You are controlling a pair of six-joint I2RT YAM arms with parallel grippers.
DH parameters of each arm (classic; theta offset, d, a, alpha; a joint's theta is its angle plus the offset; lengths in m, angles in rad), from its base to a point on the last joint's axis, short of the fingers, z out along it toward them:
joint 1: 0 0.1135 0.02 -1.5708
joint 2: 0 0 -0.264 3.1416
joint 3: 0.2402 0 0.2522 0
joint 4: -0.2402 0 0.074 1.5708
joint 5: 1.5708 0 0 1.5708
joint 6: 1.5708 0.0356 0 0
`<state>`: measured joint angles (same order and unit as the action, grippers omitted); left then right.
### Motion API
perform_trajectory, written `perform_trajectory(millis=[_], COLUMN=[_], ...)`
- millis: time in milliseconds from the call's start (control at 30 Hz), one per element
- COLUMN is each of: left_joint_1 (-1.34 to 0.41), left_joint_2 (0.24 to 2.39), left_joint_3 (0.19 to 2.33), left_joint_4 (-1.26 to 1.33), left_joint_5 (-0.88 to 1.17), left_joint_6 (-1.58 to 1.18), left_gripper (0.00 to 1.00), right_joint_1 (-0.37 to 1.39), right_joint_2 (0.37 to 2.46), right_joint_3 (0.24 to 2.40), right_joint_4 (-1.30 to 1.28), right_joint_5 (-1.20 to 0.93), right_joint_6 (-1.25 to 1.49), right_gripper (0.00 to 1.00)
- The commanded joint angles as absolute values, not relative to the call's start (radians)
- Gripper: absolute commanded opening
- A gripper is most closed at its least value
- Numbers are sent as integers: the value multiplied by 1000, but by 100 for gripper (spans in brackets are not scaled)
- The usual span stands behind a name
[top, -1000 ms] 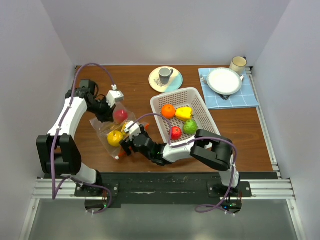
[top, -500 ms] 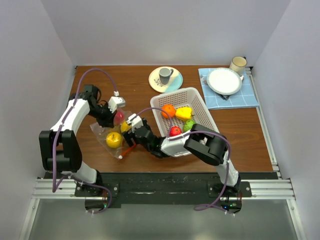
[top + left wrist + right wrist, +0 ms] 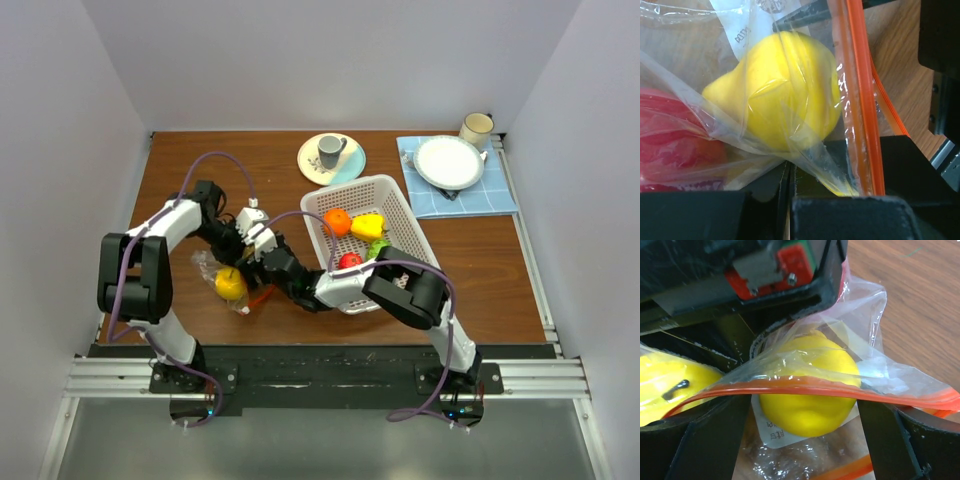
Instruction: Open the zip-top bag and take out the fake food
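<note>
The zip-top bag lies on the table left of the basket, with a yellow fake fruit inside. In the left wrist view the yellow fruit and a red fruit show through the film, beside the orange zip strip. My left gripper is shut on a fold of the bag film. My right gripper is open at the bag's mouth. One zip strip stretches across its spread fingers, with the yellow fruit just behind.
The white perforated basket right of the bag holds an orange, a yellow, a red and a green fruit. A plate with a grey cup stands behind it. A white plate on a blue cloth and a mug are at the back right.
My left gripper has moved right and nearer, closing in on the right gripper. The bag has bunched up between them. The right gripper has shifted slightly back.
</note>
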<state>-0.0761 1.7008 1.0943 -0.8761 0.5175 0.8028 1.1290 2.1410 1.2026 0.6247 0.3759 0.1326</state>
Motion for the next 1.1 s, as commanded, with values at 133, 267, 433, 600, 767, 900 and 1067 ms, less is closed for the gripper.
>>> perform_trajectory(millis=[133, 267, 433, 600, 767, 900, 1067], left_joint_1=[-89, -89, -87, -86, -84, -84, -84], left_joint_2=[1715, 1697, 1690, 1717, 1694, 1666, 1614], left_joint_3=[1088, 1074, 1065, 1098, 1120, 1149, 1198], left_joint_4=[-841, -835, -804, -799, -804, -834, -888], left_joint_5=[471, 446, 417, 400, 414, 436, 463], left_joint_6=[825, 828, 822, 802, 788, 776, 762], left_gripper=[0, 0, 0, 0, 0, 0, 0], right_joint_1=[1131, 1131, 1131, 1132, 1132, 1056, 993], right_joint_2=[2180, 2134, 1904, 1666, 1416, 1391, 1430], right_joint_3=[1223, 1154, 998, 867, 757, 735, 742], right_joint_4=[658, 676, 690, 585, 453, 425, 419], right_joint_5=[345, 348, 357, 353, 509, 648, 727], right_joint_6=[137, 143, 156, 186, 198, 189, 192], right_gripper=[78, 59, 50, 49, 50, 48, 69])
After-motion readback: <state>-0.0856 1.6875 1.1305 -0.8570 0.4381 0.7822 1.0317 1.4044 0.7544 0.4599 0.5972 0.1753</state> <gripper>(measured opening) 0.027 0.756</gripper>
